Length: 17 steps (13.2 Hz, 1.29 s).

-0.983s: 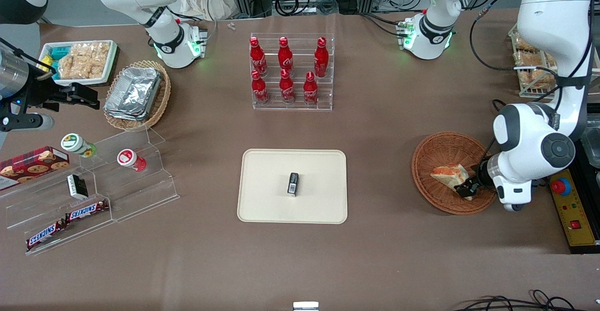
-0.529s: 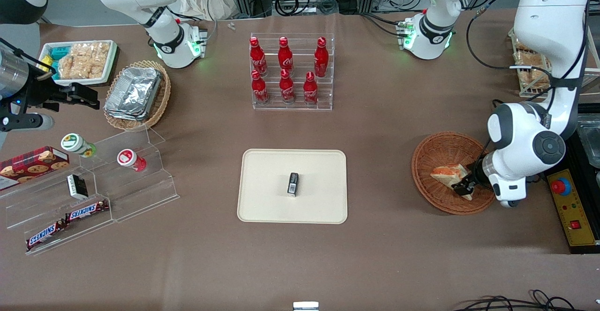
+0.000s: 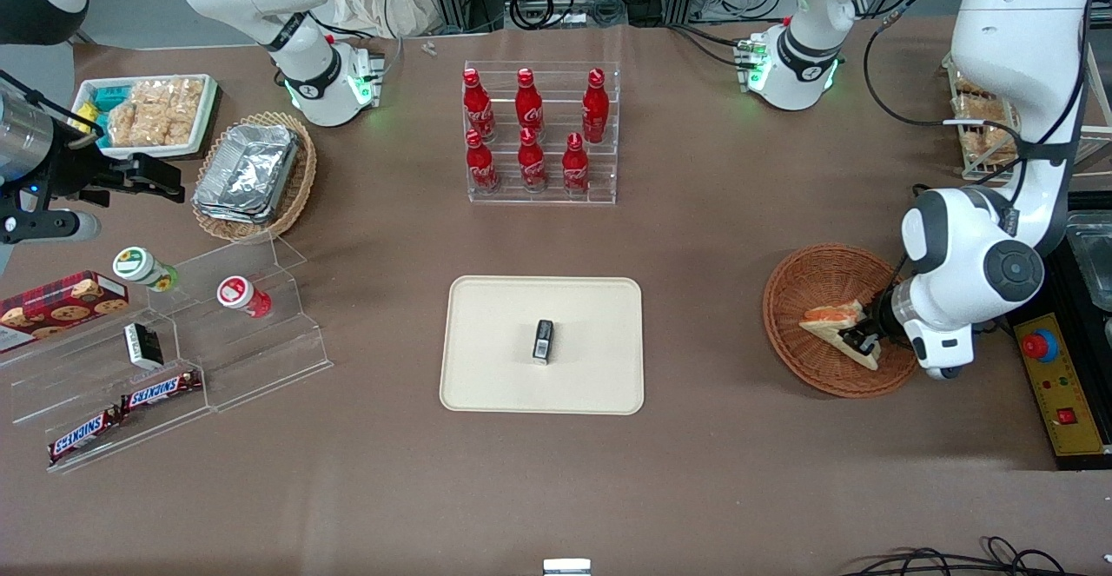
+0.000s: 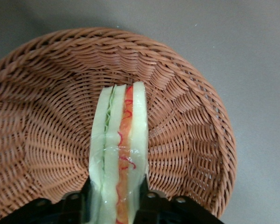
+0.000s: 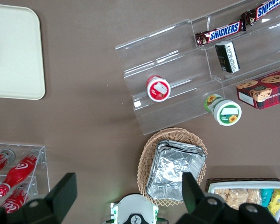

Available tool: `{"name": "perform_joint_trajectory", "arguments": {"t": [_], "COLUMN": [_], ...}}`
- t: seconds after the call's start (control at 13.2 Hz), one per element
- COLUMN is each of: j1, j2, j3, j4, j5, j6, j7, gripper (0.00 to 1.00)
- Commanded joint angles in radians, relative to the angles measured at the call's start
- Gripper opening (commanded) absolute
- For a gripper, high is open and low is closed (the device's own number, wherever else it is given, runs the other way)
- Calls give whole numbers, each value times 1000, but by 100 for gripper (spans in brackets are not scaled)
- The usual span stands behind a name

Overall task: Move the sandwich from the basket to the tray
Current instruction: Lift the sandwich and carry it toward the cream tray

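The sandwich [image 3: 832,321] is a pale bread wedge with orange-red and green filling, inside the round reddish-brown wicker basket [image 3: 804,285] toward the working arm's end of the table. My left gripper [image 3: 863,339] is shut on the sandwich's wide end. In the left wrist view the sandwich [image 4: 119,149] stands on edge between the black fingers [image 4: 145,196], tip pointing over the basket's [image 4: 46,116] weave; the gripper [image 4: 114,205] pinches both bread faces. The cream tray [image 3: 495,324] lies at the table's middle, nearer the front camera than the bottles.
A small black box [image 3: 543,339] lies on the tray. A clear rack of red bottles [image 3: 532,133] stands farther from the camera. A yellow control box with a red button [image 3: 1040,346] sits beside the basket. Snack shelves [image 3: 174,350] and a foil-container basket [image 3: 252,175] lie toward the parked arm's end.
The gripper has closed in on the sandwich's wide end and gripped it. The sandwich has tilted up onto its edge and shifted slightly within the basket.
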Motion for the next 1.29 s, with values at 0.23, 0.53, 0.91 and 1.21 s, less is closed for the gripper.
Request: {"name": "perform_joint_trajectory", "arguments": {"t": [0.23, 0.53, 0.91, 1.21], "j1": [-56, -68, -69, -69], "j2": [-137, -129, -126, -71], "j3": [-12, -47, -200, -430], "j4": [97, 306, 388, 389], "j5": [22, 46, 61, 173], "j6": [-260, -510, -565, -545], "j7": [-21, 34, 75, 157], "gripper": [0, 0, 0, 0]}}
